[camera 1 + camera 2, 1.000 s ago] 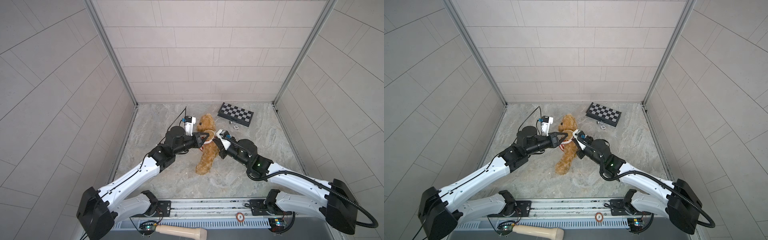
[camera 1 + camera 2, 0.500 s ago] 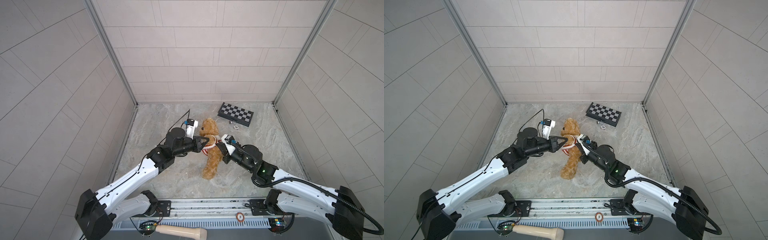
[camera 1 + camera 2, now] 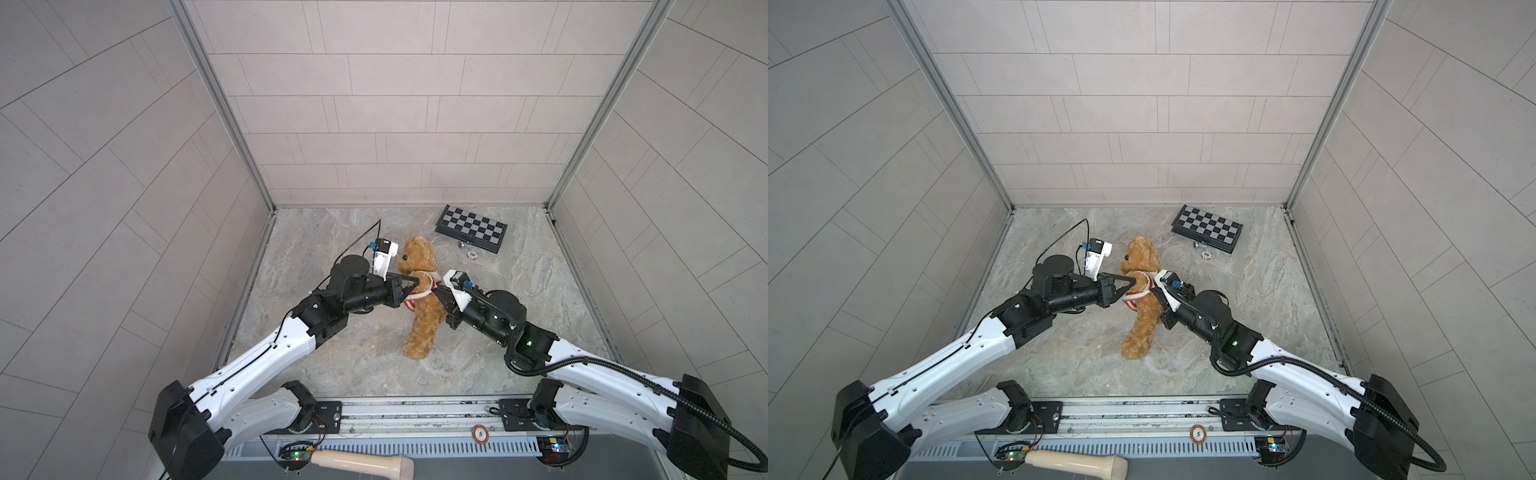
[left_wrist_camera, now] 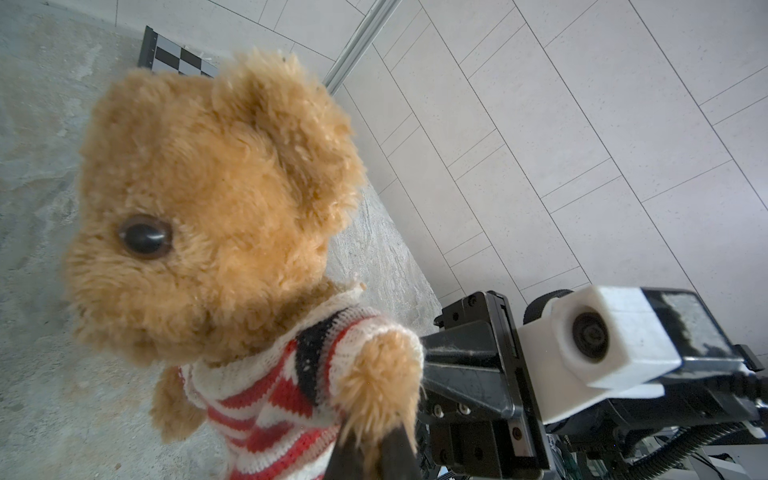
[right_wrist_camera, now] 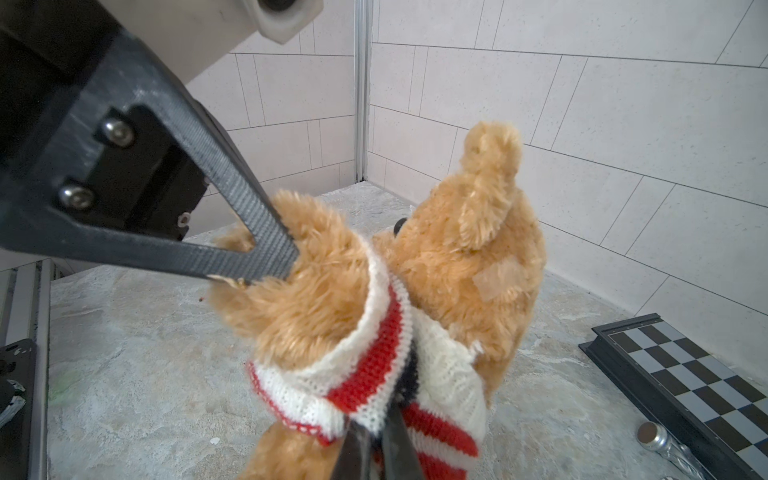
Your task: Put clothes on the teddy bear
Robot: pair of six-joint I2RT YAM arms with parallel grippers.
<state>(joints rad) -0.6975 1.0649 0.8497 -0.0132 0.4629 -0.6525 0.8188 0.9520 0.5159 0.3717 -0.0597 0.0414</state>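
Holding the teddy bear strung between both arms, mid-table, head toward the back wall. Legs trail down to the marble tabletop; can't tell if the feet touch.

Left gripper: jaws pinched tight on the paw poking out of the sleeve. Reads as an anchor so that arm can't slip back.

Right gripper: jaws near-closed on a fold of the striped sweater at the bear's back, placed to drag the knit down.

Sweater sits bunched round neck and chest, belly and legs bare. So head and one arm are through, hem not down. The other arm's sleeve isn't clear.

Risk: knit slipping out of that thin pinch. Folded chessboard is well apart, no interference.
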